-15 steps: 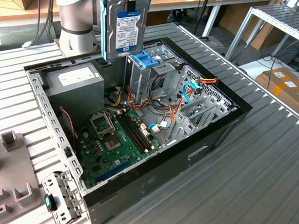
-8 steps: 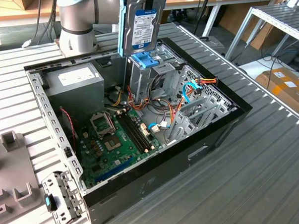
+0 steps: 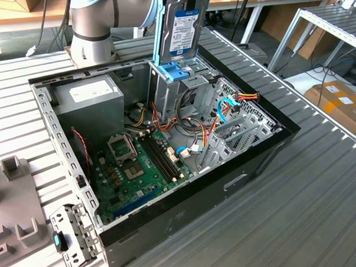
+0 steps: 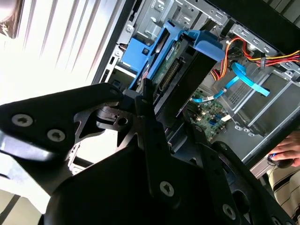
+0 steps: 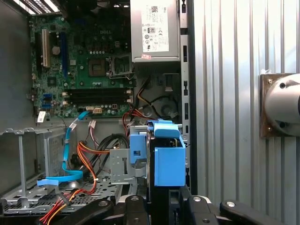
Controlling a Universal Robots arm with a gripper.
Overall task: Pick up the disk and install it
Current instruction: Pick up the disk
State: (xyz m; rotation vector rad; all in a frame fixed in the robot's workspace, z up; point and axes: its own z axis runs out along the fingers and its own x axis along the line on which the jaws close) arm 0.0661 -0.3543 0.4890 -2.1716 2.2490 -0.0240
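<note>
The disk point(image 3: 182, 27) is a grey hard drive in a light-blue carrier rail. It stands upright on its short end over the tall grey drive cage point(image 3: 164, 92) at the back of the open computer case. Its lower end sits right at the blue bracket point(image 3: 174, 71) on top of the cage; I cannot tell whether they touch. My gripper point(image 5: 161, 206) is shut on the disk point(image 5: 168, 164) from above, with a black finger on each flat side. In the second wrist view the disk point(image 4: 180, 77) runs edge-on away from the fingers point(image 4: 152, 126) toward the cage.
The black case wall point(image 3: 267, 147) surrounds a green motherboard point(image 3: 138, 165), a power supply point(image 3: 84, 93) and orange and blue cables point(image 3: 224, 108). The arm's base point(image 3: 91, 31) stands behind the case. A loose metal bracket point(image 3: 73, 235) lies at front left. A person's hand point(image 4: 286, 152) rests nearby.
</note>
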